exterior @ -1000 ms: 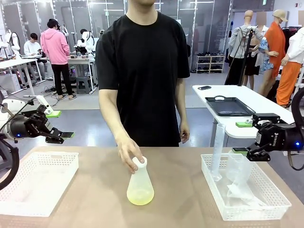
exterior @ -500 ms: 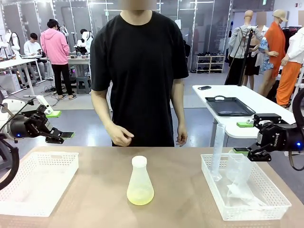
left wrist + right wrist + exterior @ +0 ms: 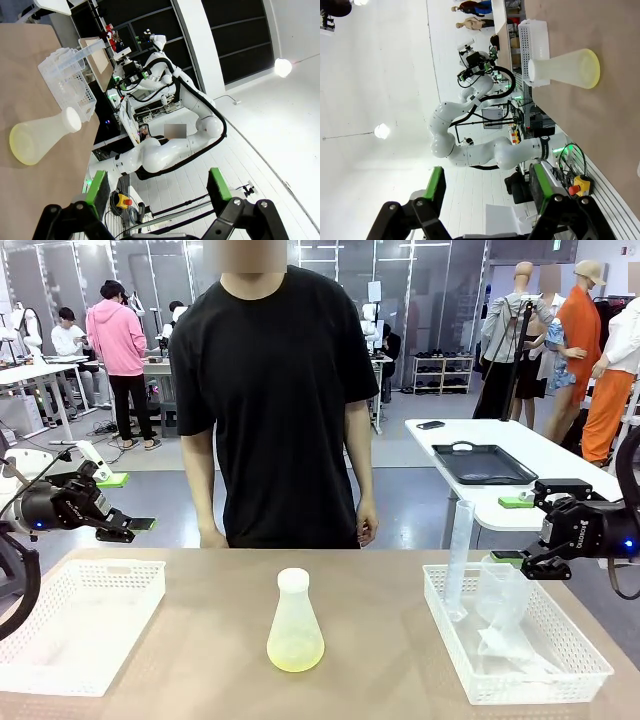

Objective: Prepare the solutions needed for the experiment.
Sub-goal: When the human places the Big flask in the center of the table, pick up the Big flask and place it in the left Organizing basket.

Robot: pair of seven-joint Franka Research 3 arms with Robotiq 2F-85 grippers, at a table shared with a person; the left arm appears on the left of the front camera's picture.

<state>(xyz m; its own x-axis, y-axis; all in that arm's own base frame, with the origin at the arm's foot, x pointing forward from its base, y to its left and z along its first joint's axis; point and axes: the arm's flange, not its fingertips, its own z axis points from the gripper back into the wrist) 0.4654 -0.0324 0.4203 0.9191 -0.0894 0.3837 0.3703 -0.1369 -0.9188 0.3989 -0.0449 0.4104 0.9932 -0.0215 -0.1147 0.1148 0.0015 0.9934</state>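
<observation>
- Over the table's left end, behind the left basket [image 3: 110, 565]: left gripper [image 3: 133, 530], held level and pointing toward the middle, fingers [image 3: 97, 187] spread wide with nothing between them.
- Above the far edge of the right basket [image 3: 590, 665]: right gripper [image 3: 510, 530], also level and pointing inward, jaws apart and empty.
- Mid-table, between the baskets and well apart from both grippers: upright frosted Erlenmeyer flask [image 3: 293, 610], with pale yellow solution [image 3: 295, 652] pooled in its bottom.
- Leaning in the right basket: graduated cylinder [image 3: 458, 560].
- Behind the far edge: person's hands [image 3: 212, 537], hanging at the sides, off the flask.
</observation>
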